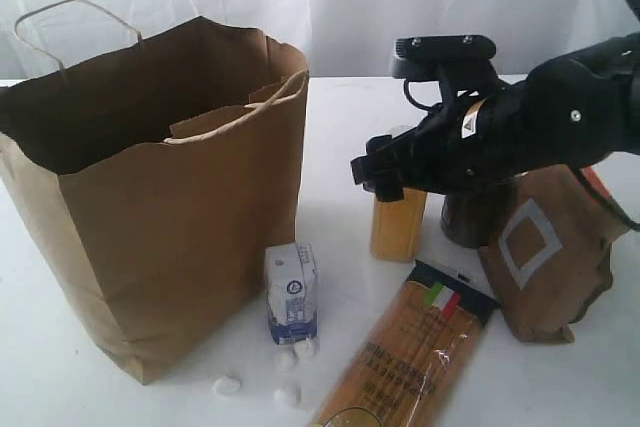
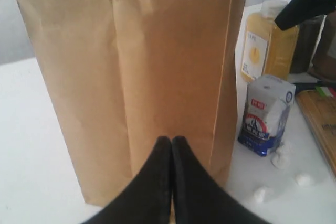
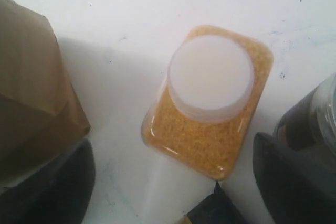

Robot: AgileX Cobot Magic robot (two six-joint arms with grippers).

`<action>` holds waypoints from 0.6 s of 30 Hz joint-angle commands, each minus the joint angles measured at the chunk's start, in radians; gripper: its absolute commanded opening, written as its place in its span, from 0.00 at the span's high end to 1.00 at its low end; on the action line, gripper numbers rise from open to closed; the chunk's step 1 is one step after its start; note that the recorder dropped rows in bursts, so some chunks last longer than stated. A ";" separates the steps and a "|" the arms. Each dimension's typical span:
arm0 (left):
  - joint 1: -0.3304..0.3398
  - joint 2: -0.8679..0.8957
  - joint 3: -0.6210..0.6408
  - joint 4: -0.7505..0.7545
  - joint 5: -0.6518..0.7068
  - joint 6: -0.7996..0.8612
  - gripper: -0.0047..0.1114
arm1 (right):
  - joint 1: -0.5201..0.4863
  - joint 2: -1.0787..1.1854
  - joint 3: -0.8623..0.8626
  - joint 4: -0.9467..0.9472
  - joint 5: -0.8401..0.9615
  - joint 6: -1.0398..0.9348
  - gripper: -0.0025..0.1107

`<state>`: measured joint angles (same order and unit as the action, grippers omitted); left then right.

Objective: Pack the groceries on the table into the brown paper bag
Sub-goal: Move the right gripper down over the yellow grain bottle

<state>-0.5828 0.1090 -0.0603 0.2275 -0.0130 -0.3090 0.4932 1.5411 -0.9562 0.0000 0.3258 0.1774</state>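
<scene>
Spaghetti packet (image 1: 410,352) lies closest to the front edge of the table (image 1: 40,347), right of centre. The small white lumps (image 1: 287,394) and the small white-blue carton (image 1: 292,292) sit just to its left.

Behind the packet, about mid-depth and right of centre, stands the yellow-orange bottle (image 1: 398,222). It is upright with its long axis vertical, its white cap (image 3: 210,80) facing straight up and its base flat on the bench. Its body is oblong in section, and the right wrist view shows it skewed between the fingers (image 3: 294,182).

The right gripper (image 1: 383,175) hangs directly above the bottle, jaws spread wide and empty. The step in hand looks like the grasp. To do it well, turn the wrist so the pads meet the broad flat faces, descend past the cap onto the body, and close squarely so the bottle neither twists nor tips.

The dark silver-lidded can (image 1: 470,217) stands close on the right-edge side, so that finger needs care.

Toward the left edge the brown paper bag (image 1: 170,227) stands open. The left gripper (image 2: 171,145), its fingers pressed together on nothing, points at the bag's side.
</scene>
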 commanded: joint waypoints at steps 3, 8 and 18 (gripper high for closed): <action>0.002 -0.005 0.060 -0.062 0.013 -0.005 0.96 | -0.006 0.066 -0.001 -0.006 -0.091 0.004 0.30; 0.002 -0.005 0.060 -0.115 0.013 -0.005 0.96 | -0.006 0.141 -0.012 -0.006 -0.146 0.004 0.30; 0.002 -0.005 0.060 -0.115 0.013 -0.005 0.96 | -0.006 0.191 -0.014 -0.008 -0.223 0.008 0.67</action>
<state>-0.5828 0.1090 -0.0030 0.1219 0.0000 -0.3090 0.4907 1.7322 -0.9662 0.0000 0.1236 0.1774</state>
